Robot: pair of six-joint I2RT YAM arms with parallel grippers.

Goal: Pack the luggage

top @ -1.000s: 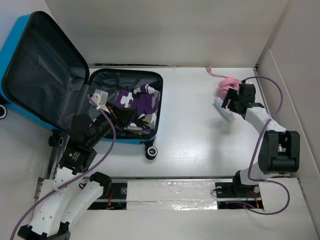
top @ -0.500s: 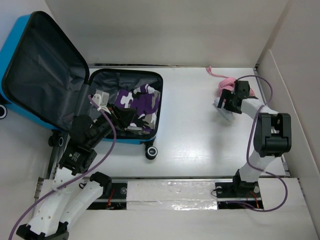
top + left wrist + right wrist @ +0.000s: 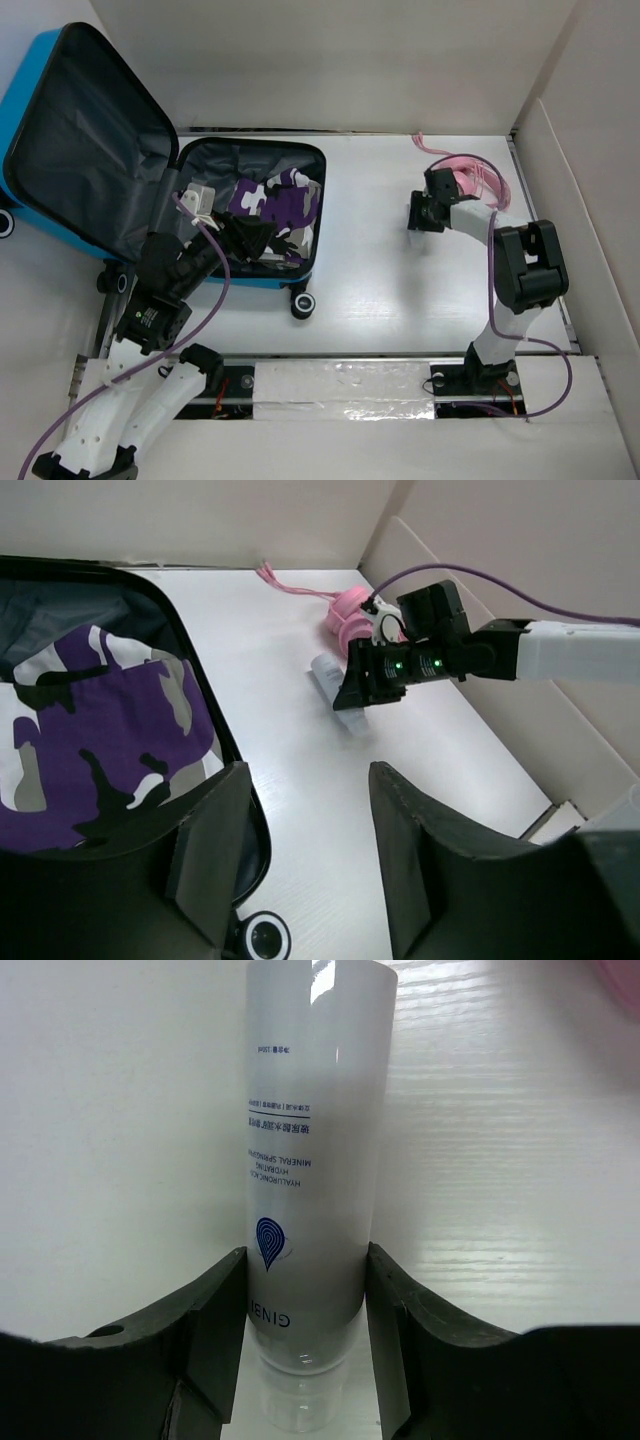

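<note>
The fingers (image 3: 215,1330) of the right gripper (image 3: 305,1260) sit snug against both sides of a white cosmetic tube (image 3: 310,1150) lying flat on the table (image 3: 370,290) at the far right, just beside the pink headphones (image 3: 470,172). They catch it a little to the cap side of its middle, so I'd worry it swivels or slips out on the lift. The left gripper (image 3: 310,780) hangs half-spread and empty over the near right rim of the blue suitcase (image 3: 250,281), which lies open at the far left with a purple camouflage cloth (image 3: 285,205) inside, and a low carry could clip that rim or bump that gripper.
</note>
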